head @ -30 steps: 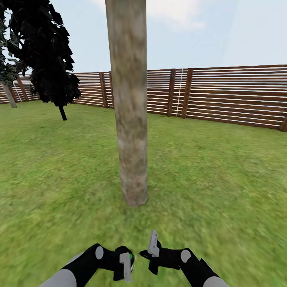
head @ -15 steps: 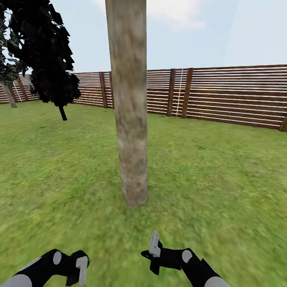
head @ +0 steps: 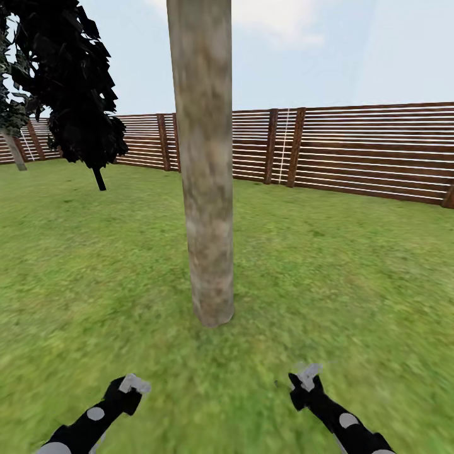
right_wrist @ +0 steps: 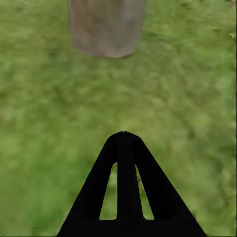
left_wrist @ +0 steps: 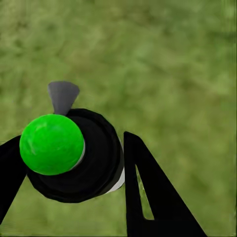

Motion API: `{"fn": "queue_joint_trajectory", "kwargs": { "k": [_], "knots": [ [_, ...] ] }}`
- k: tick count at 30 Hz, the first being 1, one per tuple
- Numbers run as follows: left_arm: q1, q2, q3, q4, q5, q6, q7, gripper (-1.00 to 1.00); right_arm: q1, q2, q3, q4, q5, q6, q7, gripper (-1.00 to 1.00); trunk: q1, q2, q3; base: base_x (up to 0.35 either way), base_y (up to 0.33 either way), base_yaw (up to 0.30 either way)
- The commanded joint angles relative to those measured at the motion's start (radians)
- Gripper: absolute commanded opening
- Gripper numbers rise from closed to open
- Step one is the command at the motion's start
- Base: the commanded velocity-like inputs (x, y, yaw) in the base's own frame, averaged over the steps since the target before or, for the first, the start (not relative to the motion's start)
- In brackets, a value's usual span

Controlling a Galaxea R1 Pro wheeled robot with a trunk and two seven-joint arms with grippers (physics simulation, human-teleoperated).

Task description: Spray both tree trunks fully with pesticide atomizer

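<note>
1. Black cone-shaped tree (head: 75,88): far left of the head view, dark foliage on a thin black stem, standing on the lawn in front of the fence.
2. Left gripper (head: 133,384): low left in the head view, above the grass. In the left wrist view (left_wrist: 74,163) its two black fingers stand on either side of the pesticide atomizer (left_wrist: 74,158), a black round body with a bright green cap and a grey nozzle piece; the jaws are closed on it.
3. Floor (head: 353,265): blurry green grass across the whole lower field, also under both wrist cameras.
4. Tree trunk (head: 205,164): centre of the head view, thick, pale grey-tan with brown blotches, upright, its base on the grass ahead of and between the two grippers. Its crown is cut off by the picture's top edge. The base (right_wrist: 106,27) appears again in the right wrist view, well apart from the fingers.
5. Right gripper (head: 308,378): low right in the head view. In the right wrist view (right_wrist: 124,143) the black fingers meet at one point, jaws closed, nothing between them.
6. Fence (head: 353,151): brown horizontal slats, running behind the trunk to the right edge.
</note>
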Motion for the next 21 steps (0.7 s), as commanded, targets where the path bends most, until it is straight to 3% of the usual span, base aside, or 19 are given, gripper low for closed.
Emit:
{"fn": "queue_joint_trajectory", "kwargs": {
  "k": [1, 4, 5, 6, 7, 8, 10, 16, 21],
  "knots": [
    [0.000, -0.018, 0.001, 0.032, 0.081, 0.001, 0.051, -1.00, 0.003, -0.004, -0.085, 0.001, 0.003, -0.003, -0.131, 1.00, 0.000, 0.000, 0.000, 0.000, 0.000, 0.000],
    [0.000, -0.020, 0.003, 0.040, 0.109, 0.004, 0.054, -1.00, 0.023, -0.010, -0.103, 0.002, 0.003, -0.003, -0.234, 1.00, 0.000, 0.000, 0.000, 0.000, 0.000, 0.000],
    [0.000, -0.020, 0.004, 0.040, 0.133, 0.108, 0.047, -1.00, 0.063, -0.011, -0.107, 0.002, 0.002, -0.003, -0.311, 1.00, 0.000, 0.000, 0.000, 0.000, 0.000, 0.000],
    [0.000, -0.021, 0.005, 0.039, 0.146, 0.167, 0.038, -1.00, 0.071, -0.011, -0.110, 0.002, 0.001, -0.004, -0.321, 1.00, 0.000, 0.000, 0.000, 0.000, 0.000, 0.000],
    [0.000, -0.024, 0.005, 0.037, 0.167, 0.224, 0.027, -1.00, 0.084, -0.012, -0.134, 0.003, -0.001, -0.004, -0.327, 1.00, 0.000, 0.000, 0.000, 0.000, 0.000, 0.000],
    [0.000, -0.030, 0.005, 0.035, 0.205, 0.274, 0.019, -1.00, 0.103, -0.011, -0.210, 0.002, -0.023, -0.007, -0.329, 1.00, 0.000, 0.000, 0.000, 0.000, 0.000, 0.000],
    [0.000, -0.037, 0.004, 0.038, 0.235, 0.303, 0.016, -1.00, 0.111, -0.011, -0.254, 0.002, -0.036, -0.012, -0.326, 1.00, 0.000, 0.000, 0.000, 0.000, 0.000, 0.000],
    [0.002, -0.082, -0.001, 0.040, 0.242, 0.354, 0.024, -1.00, 0.149, -0.006, -0.268, 0.005, -0.038, -0.014, -0.320, 1.00, 0.000, 0.000, 0.000, 0.000, 0.000, 0.000],
    [0.003, -0.094, -0.006, 0.039, 0.241, 0.354, 0.028, -1.00, 0.154, -0.002, -0.268, 0.022, -0.039, -0.014, -0.320, 1.00, 0.000, 0.000, 0.000, 0.084, 0.000, 0.000]
  ]
}}
